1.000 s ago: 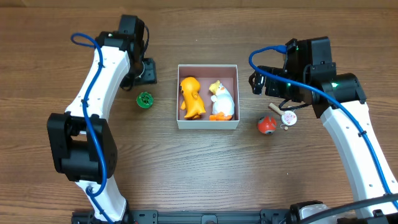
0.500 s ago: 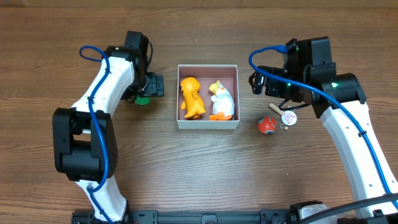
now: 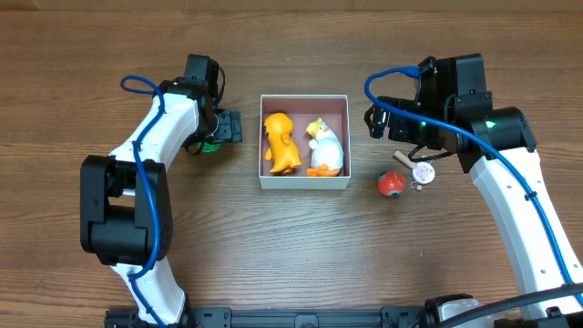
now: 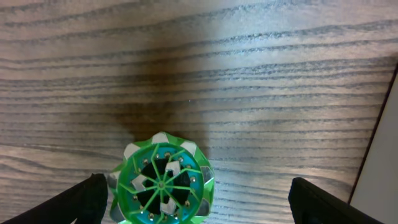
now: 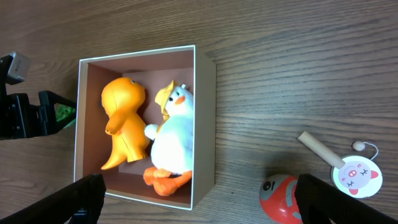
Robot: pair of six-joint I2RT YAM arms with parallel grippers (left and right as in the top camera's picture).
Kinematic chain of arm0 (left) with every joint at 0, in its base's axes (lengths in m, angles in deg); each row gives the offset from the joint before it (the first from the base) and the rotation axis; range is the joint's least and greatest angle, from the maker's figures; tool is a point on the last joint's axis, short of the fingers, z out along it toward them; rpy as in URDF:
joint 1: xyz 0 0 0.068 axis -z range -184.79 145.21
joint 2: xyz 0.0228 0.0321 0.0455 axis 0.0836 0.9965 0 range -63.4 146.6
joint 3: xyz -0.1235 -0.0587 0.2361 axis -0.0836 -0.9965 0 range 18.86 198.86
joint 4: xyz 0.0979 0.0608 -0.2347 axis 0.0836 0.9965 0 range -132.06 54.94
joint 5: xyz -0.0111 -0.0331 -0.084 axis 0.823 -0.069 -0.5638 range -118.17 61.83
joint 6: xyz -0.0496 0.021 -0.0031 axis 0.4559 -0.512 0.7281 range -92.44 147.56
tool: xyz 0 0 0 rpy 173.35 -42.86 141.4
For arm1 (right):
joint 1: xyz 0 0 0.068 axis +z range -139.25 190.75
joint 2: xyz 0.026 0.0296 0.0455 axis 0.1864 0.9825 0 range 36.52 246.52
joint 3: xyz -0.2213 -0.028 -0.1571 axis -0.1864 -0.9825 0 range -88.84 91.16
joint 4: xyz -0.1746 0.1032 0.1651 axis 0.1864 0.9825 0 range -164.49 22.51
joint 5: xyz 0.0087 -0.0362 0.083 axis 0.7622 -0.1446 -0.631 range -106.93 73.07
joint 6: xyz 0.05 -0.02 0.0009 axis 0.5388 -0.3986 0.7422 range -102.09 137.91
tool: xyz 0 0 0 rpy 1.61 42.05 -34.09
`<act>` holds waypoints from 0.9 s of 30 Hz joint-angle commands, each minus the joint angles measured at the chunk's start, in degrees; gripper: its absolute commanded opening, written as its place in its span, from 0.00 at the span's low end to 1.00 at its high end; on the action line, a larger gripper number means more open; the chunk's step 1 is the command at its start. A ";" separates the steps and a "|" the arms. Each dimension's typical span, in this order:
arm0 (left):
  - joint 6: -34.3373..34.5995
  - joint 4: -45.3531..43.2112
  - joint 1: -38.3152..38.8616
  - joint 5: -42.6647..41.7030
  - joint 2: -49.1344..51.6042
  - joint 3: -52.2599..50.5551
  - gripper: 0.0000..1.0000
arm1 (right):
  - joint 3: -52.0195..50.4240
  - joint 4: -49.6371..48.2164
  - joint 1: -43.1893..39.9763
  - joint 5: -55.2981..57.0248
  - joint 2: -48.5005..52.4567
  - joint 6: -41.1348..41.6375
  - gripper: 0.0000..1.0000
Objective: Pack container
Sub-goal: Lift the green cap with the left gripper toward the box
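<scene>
While our left pincer [image 4: 200,198] is hanging wide open and empty around the green wheel toy [image 4: 161,186], left of the container [image 3: 305,183], we are advising centring over it before closing.

Bright, even light; every view is sharp. A soft shadow darkens the bench [image 4: 149,93] (left wrist view).

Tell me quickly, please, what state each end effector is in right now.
Left end effector: open, with the green toy between its fingers but not gripped.
Right end effector: open, holding nothing.
</scene>
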 commanded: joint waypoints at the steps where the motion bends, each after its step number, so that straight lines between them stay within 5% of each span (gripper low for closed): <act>1: -0.44 -0.52 -0.15 -0.35 2.51 -0.52 0.92 | 1.46 -0.26 0.33 -0.26 -0.04 0.09 1.00; 8: -0.44 -0.74 -0.26 -0.37 6.27 -0.52 0.91 | 1.46 -0.26 0.33 -0.26 -0.04 0.09 1.00; 14: -0.46 -0.17 -0.42 1.11 6.32 -0.42 0.74 | 1.46 -0.26 0.33 -0.26 -0.04 0.09 1.00; 27: -0.48 3.72 -0.44 2.78 6.29 2.10 0.60 | 1.46 -0.26 0.33 -0.26 -0.04 0.09 1.00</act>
